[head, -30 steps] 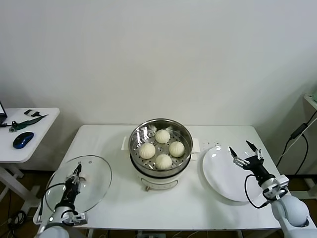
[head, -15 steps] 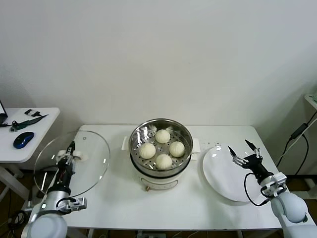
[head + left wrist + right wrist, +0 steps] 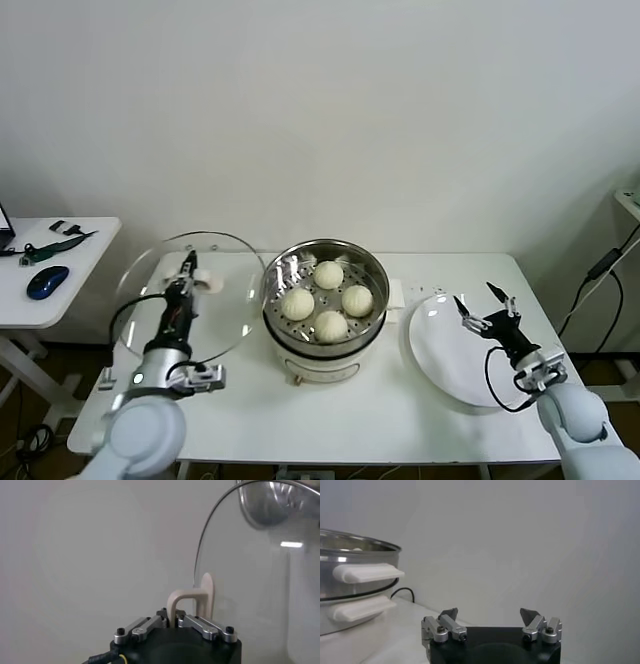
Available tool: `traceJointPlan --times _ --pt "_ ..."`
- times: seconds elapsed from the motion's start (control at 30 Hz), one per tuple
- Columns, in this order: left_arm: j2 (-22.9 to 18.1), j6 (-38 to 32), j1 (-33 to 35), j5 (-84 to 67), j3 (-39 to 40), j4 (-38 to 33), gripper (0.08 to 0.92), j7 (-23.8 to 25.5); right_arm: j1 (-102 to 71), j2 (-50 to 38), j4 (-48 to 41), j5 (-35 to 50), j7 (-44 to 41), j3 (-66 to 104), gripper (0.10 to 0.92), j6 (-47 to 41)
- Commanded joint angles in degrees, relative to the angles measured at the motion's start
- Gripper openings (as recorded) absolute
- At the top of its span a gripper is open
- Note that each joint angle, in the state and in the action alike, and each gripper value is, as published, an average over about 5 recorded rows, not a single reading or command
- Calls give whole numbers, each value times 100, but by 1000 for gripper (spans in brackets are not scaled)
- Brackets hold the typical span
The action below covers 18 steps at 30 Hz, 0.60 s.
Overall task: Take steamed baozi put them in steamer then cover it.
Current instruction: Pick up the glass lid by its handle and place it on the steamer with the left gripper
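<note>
The left gripper (image 3: 186, 268) grips the white handle (image 3: 203, 280) of the lid (image 3: 190, 297), jaws clamped on it, and holds the glass disc tilted up in the air just left of the steamer (image 3: 325, 295); in the left wrist view the left gripper (image 3: 175, 621) pinches the arch of the handle (image 3: 192, 601) between its fingers, with the lid's metal rim (image 3: 210, 535) curving away beyond. All four buns (image 3: 328, 275) sit on the perforated floor of the basket (none remain on the plate (image 3: 460, 350) at the right), so loading looks finished and covering is the step in hand. To do it well, the lid should probably be levelled from its steep tilt, carried right until its centre stands over the basket's centre, then lowered straight so the rim seats evenly all round the steel lip; a slanted descent could catch one edge and knock the pot or let the lid slide off. The grip should be let go only once the lid rests flat. The right gripper (image 3: 484, 304) waits over the plate, jaws spread wide and holding nothing, well clear of the lid's likely path, its spread fingers (image 3: 449, 615) plain in its own wrist view.
</note>
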Motion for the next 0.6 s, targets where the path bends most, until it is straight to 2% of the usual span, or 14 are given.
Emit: traceJointPlan --times 0.03,0.2,0.37,0.6 --pt "-576 828 -1782 593 1986 175 155 1142 15 26 -47 -108 46 4 823 -11" --pt "-1329 828 -2112 1031 2344 638 155 1463 -74 22 -53 -153 56 122 823 -9" --pt "-1945 828 -2372 1295 2512 1156 155 1537 -154 33 -57 -190 56 222 823 0" --pt "-2549 828 -2559 1359 2534 1678 155 1545 -229 59 -97 -255 34 333 823 24"
